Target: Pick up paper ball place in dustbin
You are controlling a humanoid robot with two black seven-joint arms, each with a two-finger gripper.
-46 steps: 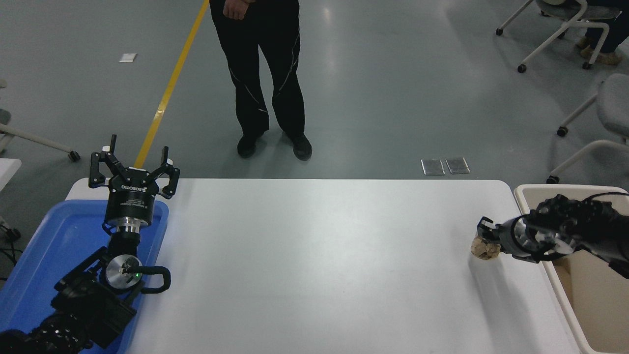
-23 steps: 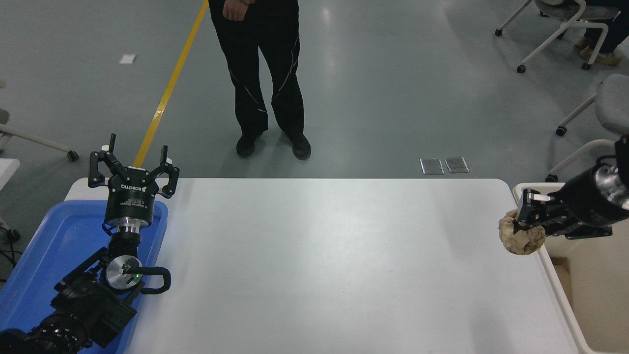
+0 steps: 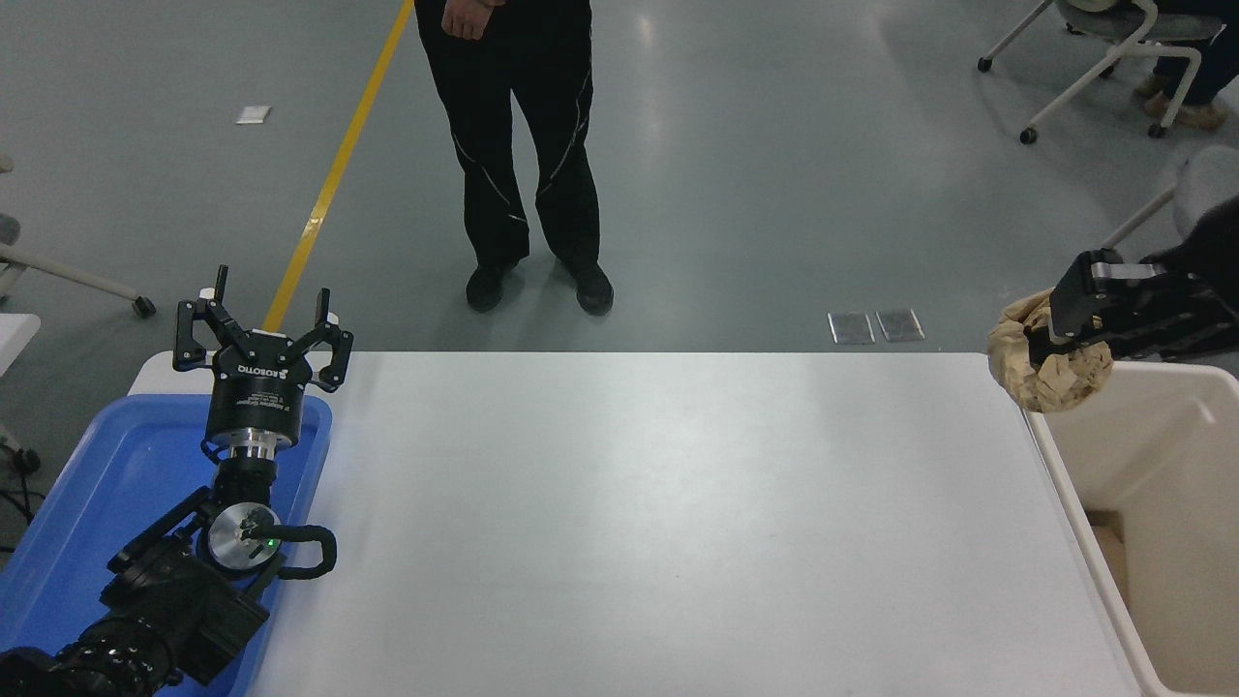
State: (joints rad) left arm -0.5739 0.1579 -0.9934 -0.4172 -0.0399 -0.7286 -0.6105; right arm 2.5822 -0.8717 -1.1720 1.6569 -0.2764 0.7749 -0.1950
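Observation:
My right gripper (image 3: 1060, 334) comes in from the right edge and is shut on the tan-brown paper ball (image 3: 1050, 373). It holds the ball in the air over the far left corner of the cream-beige dustbin (image 3: 1065, 474), which stands against the table's right end. The ball hangs mostly below the fingers (image 3: 1076, 300). My left gripper (image 3: 263, 305) is parked at the lower left, open and empty, above the blue tray (image 3: 87, 494).
A person in black trousers (image 3: 523, 145) stands at the table's far side. Wheeled chairs (image 3: 1113, 48) stand at the upper right. The white table (image 3: 629, 523) lies between the tray and the bin.
My right gripper has lifted the paper ball off the table's right edge and carried it up and to the right, over the dustbin's far corner. The left arm has not moved.

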